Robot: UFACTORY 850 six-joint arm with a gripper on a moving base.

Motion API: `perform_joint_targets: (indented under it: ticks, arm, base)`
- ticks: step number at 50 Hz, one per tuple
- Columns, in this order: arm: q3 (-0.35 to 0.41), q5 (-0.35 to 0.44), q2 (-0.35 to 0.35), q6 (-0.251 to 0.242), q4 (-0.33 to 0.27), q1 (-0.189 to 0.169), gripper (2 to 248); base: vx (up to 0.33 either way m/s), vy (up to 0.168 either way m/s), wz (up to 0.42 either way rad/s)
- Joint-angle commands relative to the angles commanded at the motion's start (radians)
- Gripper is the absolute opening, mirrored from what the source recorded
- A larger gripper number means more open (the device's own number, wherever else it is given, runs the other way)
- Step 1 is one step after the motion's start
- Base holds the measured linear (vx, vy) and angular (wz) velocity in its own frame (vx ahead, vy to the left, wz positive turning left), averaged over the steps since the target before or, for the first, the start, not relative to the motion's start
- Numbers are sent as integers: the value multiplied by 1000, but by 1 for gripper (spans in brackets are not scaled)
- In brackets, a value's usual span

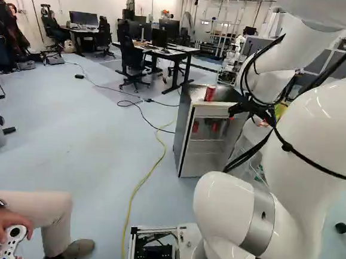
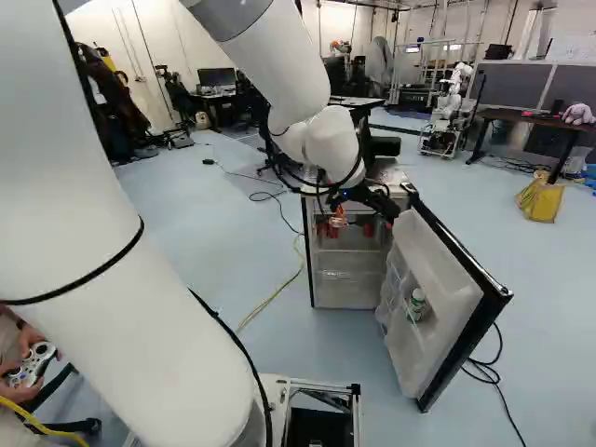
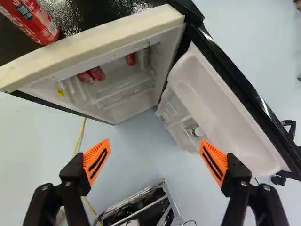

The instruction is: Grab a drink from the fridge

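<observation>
In the right base view my gripper (image 2: pixel 346 209) is in front of the upper part of the small fridge (image 1: pixel 184 145). The wrist view has the gripper (image 3: pixel 155 157) open, its orange pads wide apart with nothing between them. The fridge door (image 3: pixel 221 101) stands wide open, a bottle (image 2: pixel 416 304) on its shelf. Ahead of the fingers, inside the fridge, are two red cans (image 3: pixel 97 73) side by side and another red can (image 3: pixel 130 59) nearer the hinge side. One more red can (image 1: pixel 209 93) stands on the fridge top.
A yellow cable (image 1: pixel 148 174) runs over the floor left of the fridge. A person's leg and shoe are close to the base at the left. Desks (image 1: pixel 173 51) with chairs are behind. Another robot (image 2: pixel 447 112) and a yellow bag (image 2: pixel 540 198) are farther back.
</observation>
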Motion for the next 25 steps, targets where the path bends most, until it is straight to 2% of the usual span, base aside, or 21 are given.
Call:
perform_joint_targets:
  ticks: [17, 25]
  arm:
    - [-43, -176, 3, 0, 0, 0, 247]
    - [-65, -215, -14, 0, 0, -1, 247]
  base:
    - [0, 0, 0]
    - [0, 0, 0]
